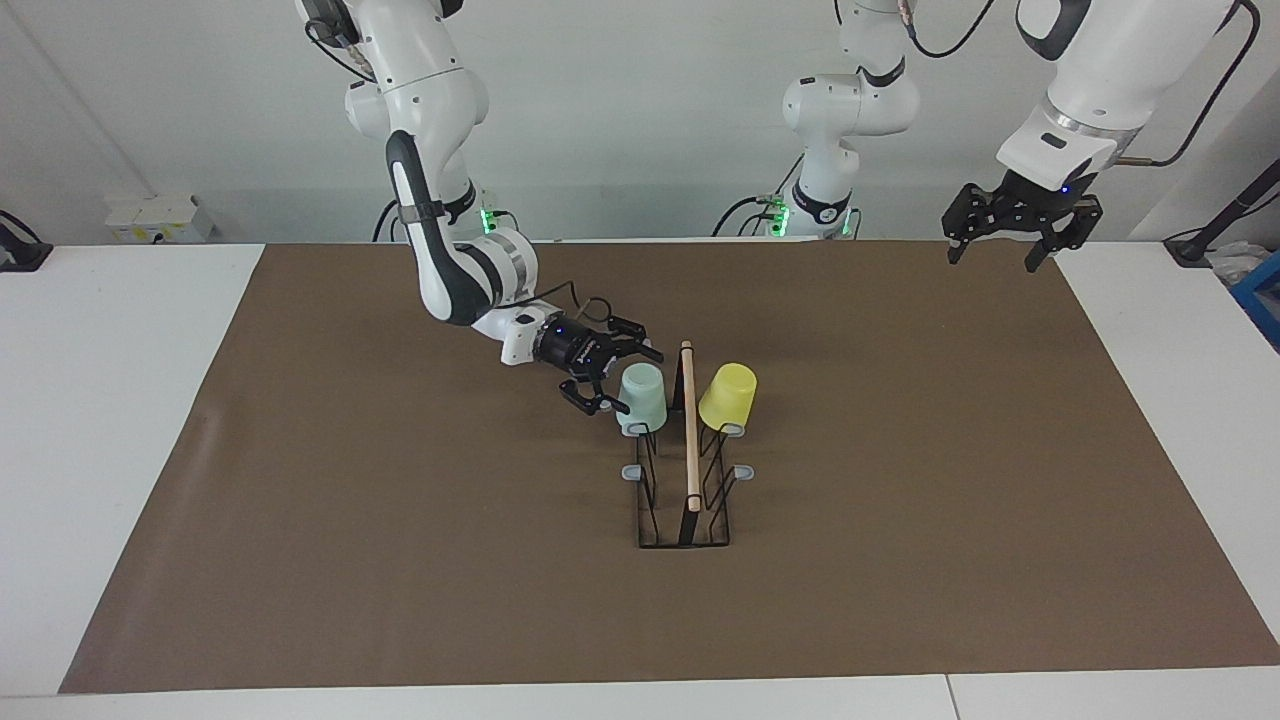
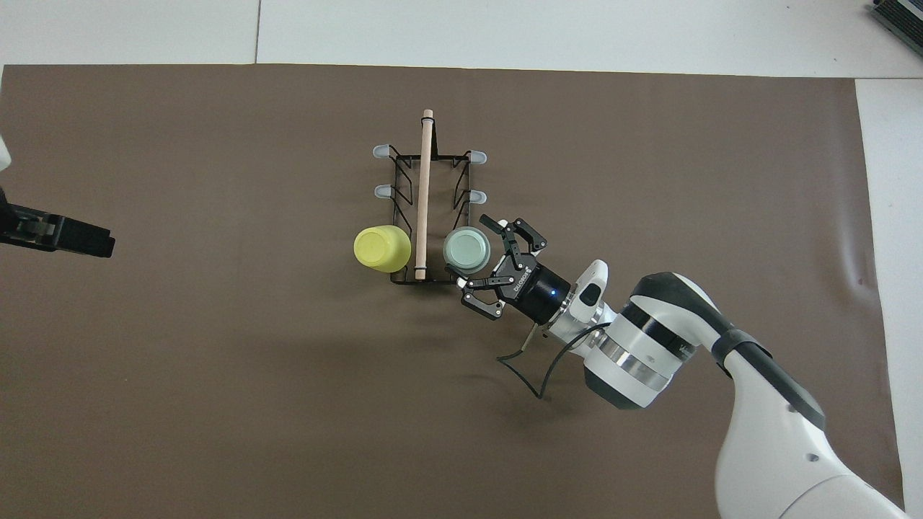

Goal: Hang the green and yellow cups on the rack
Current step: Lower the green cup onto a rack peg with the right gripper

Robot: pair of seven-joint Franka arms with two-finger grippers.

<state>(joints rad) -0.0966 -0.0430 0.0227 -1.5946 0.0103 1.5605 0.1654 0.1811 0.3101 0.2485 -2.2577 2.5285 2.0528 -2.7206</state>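
The right gripper (image 1: pixel 615 380) reaches in low, just beside the rack. Its two fingers are spread wide apart and hold nothing.

Right at its fingertips is the green cup (image 1: pixel 641 395). It sits upside down on a prong at the end of the rack (image 1: pixel 690 470) closest to this hand. The fingers are not squeezing the cup. I cannot tell if one still brushes it.

Past the green cup from this hand runs the rack's wooden rod, and just past the rod is the yellow cup (image 1: pixel 727 395). It sits upside down on its own prong and leans a little away from the rod. So both cups look hung up, and the job looks just about done.

The left gripper (image 1: pixel 990 262) waits high up over the edge of the brown mat (image 1: pixel 400 550), well away from the cups. Its fingers are apart too, and it holds nothing.

I think the cups are very light, thin plastic. They look smooth, so they could slip. They get thinner toward the bottom, so a tight pinch could pop one out of the fingers. If a cup needs fixing, the best place to hold is around the middle of its side, with a soft squeeze. The rack looks light too. A bump from the hand could push it along the mat or knock a cup off.
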